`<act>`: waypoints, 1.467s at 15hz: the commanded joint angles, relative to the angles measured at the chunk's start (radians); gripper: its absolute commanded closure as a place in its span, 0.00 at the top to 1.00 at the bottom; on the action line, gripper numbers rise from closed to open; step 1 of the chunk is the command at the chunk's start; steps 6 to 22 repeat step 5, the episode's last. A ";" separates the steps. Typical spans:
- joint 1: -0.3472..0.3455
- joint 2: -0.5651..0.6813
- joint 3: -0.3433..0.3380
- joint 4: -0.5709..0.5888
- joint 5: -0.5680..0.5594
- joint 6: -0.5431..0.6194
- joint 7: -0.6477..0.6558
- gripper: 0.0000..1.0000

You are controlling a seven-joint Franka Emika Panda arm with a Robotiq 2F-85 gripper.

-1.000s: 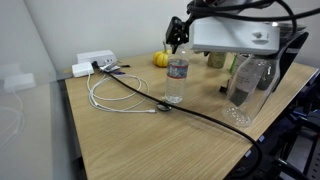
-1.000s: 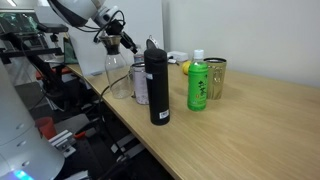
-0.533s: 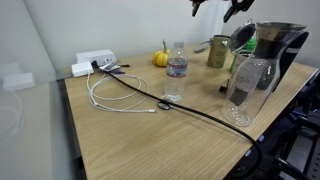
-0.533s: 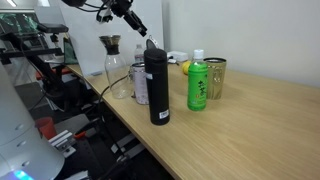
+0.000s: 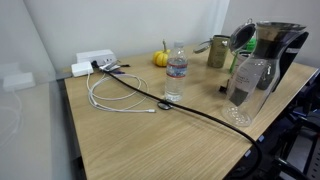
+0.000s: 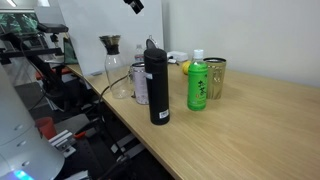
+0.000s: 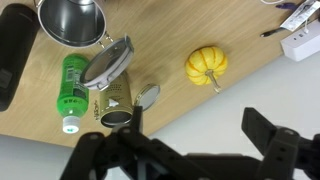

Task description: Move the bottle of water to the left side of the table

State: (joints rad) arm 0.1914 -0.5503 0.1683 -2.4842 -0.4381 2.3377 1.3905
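Note:
The bottle of water (image 5: 177,73) stands upright and free near the middle of the light wood table (image 5: 150,140), beside a black cable. In an exterior view it is partly hidden behind a black flask (image 6: 137,86). My gripper (image 7: 200,140) is open and empty, high above the table's far edge. Only its tip shows at the top of an exterior view (image 6: 135,5). The bottle of water is out of the wrist view.
A clear jug with a dark funnel top (image 5: 252,75), an olive cup (image 5: 217,52), a green bottle (image 6: 198,82), a black flask (image 6: 158,85) and a small pumpkin (image 7: 207,63) stand on the table. A white power strip (image 5: 93,62) and white cable (image 5: 115,100) lie nearby.
My gripper has risen from just above the bottle of water, up and out of one exterior view. The bottle has not moved.

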 commanded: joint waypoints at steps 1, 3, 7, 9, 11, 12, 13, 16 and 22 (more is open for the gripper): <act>-0.062 -0.001 0.051 -0.003 0.042 0.011 -0.031 1.00; -0.063 0.008 0.050 -0.003 0.041 0.011 -0.030 1.00; -0.063 0.009 0.050 -0.003 0.041 0.011 -0.030 1.00; -0.063 0.009 0.050 -0.003 0.041 0.011 -0.030 1.00; -0.063 0.009 0.050 -0.003 0.041 0.011 -0.030 1.00; -0.063 0.009 0.050 -0.003 0.041 0.011 -0.030 1.00; -0.063 0.009 0.050 -0.003 0.041 0.011 -0.030 1.00; -0.063 0.009 0.050 -0.003 0.041 0.011 -0.030 1.00; -0.063 0.009 0.050 -0.003 0.041 0.011 -0.030 1.00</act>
